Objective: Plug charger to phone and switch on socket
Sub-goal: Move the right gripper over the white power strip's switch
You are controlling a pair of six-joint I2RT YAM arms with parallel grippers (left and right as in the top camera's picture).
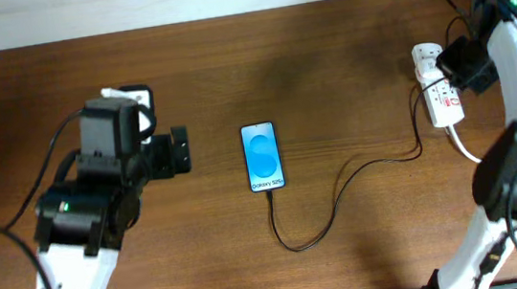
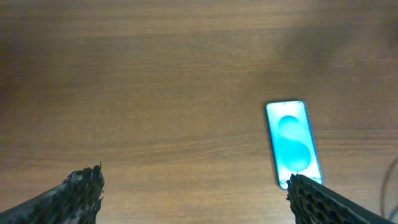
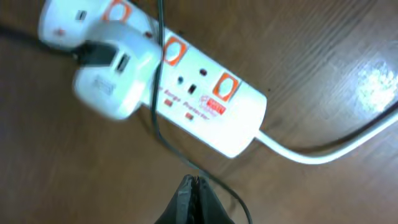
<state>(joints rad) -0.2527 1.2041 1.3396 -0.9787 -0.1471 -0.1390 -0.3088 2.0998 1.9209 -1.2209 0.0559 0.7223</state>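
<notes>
- At centre, thin black charger cable (image 1: 329,216) reaches blue-screened flat phone (image 1: 263,156) at its bottom edge.
- Left gripper (image 2: 194,180) gapes wide, empty.
- Right gripper (image 3: 194,190) pinched closed, empty, near white plastic power strip (image 3: 205,102).

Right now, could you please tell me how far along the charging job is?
Done, it seems: the charger runs from the socket to the phone and meets its bottom edge, apparently plugged in. In hand: the right gripper, shut, hangs beside the socket, near its red switches. Left: pressing a switch; whether any is on, I cannot tell. The left gripper is open, holding nothing.
</notes>
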